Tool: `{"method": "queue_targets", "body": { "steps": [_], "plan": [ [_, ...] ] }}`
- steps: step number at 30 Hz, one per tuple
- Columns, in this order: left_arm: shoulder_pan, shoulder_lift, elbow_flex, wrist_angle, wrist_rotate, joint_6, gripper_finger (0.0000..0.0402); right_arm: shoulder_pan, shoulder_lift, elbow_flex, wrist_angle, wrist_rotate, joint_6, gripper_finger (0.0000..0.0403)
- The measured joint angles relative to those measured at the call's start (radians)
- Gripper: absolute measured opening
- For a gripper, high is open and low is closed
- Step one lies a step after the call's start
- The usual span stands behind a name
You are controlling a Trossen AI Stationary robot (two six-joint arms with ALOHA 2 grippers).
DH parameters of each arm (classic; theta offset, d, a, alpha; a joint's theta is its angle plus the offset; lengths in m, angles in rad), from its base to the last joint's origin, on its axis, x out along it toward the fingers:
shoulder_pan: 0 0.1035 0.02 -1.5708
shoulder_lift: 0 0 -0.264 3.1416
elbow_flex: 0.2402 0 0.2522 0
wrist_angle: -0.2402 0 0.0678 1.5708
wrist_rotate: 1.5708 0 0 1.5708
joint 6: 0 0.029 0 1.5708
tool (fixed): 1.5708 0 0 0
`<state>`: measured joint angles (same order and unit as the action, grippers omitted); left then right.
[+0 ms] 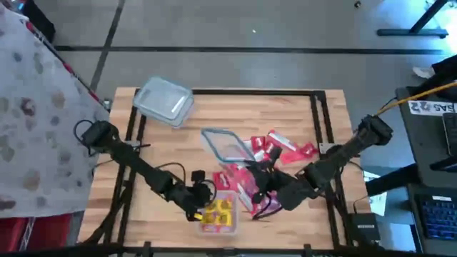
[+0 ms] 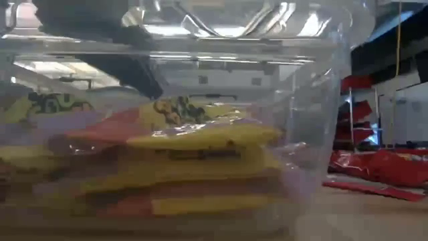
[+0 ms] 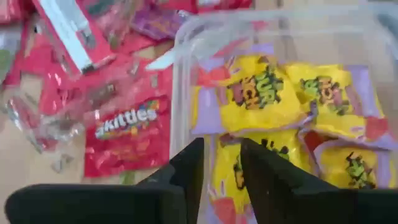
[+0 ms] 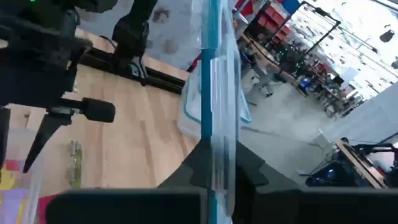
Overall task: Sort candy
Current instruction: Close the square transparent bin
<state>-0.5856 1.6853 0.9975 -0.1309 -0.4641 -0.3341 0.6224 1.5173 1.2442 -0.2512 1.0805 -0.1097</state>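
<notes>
Yellow candy (image 3: 273, 99) in clear tub (image 3: 186, 37)

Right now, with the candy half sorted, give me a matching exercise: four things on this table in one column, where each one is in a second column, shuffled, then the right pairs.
Things:
1. yellow packets
2. red Skittles packets
3. teal-rimmed lid
4. spare tub

Places:
A. alone near the far left corner of the table
B. inside the clear tub at the near edge
C. clamped in the right hand
D. loose on the wood beside that near tub

Pairs: 1-B, 2-D, 3-C, 4-A
</notes>
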Motion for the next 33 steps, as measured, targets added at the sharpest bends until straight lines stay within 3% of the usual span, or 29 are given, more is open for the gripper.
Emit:
{"method": "queue_targets", "body": {
  "steps": [7,14,25,33],
  "plan": [
    [0.060,0.001,-0.029,-0.016,0.134,-0.048,0.0088,0.000,0.000,0.000,0.001,0.000,0.000,0.0005],
    [0.101,0.001,-0.045,-0.046,-0.002,-0.059,0.0088,0.000,0.000,0.000,-0.032,0.006,-0.001,0.0005],
    [0.189,0.001,-0.045,-0.060,-0.150,-0.047,0.0088,0.069,0.000,0.000,-0.043,0.148,-0.060,0.0005],
    [0.294,0.001,-0.045,-0.060,-0.171,-0.056,0.0088,0.141,-0.002,0.000,-0.038,0.248,-0.056,0.0005]
  ]
}}
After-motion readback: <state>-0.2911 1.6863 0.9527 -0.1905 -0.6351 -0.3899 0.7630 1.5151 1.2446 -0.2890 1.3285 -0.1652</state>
